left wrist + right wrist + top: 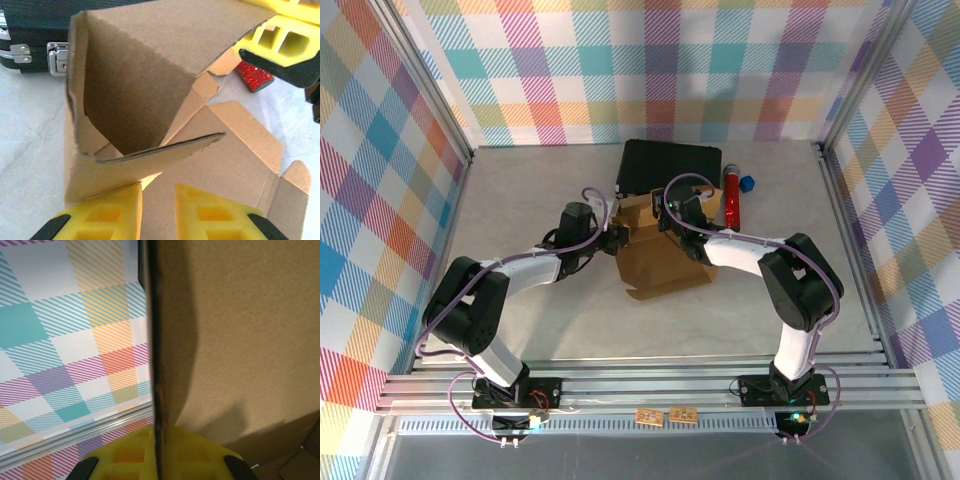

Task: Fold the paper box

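The paper box [665, 262] is a brown cardboard sheet, partly raised, lying mid-table between both arms. At its left edge sits my left gripper [618, 238]. In the left wrist view the left gripper [157, 192] is open by a narrow gap with nothing in it. A raised flap [150, 155] of the paper box [135, 85] rests against its left finger [107, 212]. My right gripper [666, 214] is at the box's far side. In the right wrist view the right gripper [159, 432] is shut on an upright panel of the paper box [250, 340], seen edge-on.
A black hard case [670, 165] with metal latches [57, 57] stands just behind the box. A red glittery cylinder [731, 197] and a small blue object [748, 184] lie to its right. Plaid walls and aluminium rails enclose the table.
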{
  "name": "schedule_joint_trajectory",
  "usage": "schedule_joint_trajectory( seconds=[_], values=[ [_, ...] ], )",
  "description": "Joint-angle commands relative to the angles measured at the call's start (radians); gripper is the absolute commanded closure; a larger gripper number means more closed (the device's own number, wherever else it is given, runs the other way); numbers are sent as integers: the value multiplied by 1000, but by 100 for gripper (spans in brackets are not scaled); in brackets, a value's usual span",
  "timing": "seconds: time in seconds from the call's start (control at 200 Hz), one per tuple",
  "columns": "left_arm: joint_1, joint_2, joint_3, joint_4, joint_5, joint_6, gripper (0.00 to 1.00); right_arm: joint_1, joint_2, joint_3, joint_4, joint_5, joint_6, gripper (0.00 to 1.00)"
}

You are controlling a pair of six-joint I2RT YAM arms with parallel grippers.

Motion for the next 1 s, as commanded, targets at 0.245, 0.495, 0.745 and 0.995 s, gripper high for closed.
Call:
schedule_joint_trajectory(
  seconds=[0.245, 0.495, 0.745, 0.995],
  values=[
    [68, -209, 22, -257, 185, 106, 71, 7, 30, 32, -92, -15, 2, 100],
    [135, -375, -82, -363, 36, 254, 82, 2, 31, 38, -93, -44, -2, 100],
    [180, -193, -69, -255, 206, 348, 79, 1, 32, 34, -84, -74, -2, 100],
    [179, -8, 37, -101, 373, 206, 73, -5, 21, 20, -73, -80, 4, 100]
  ],
)
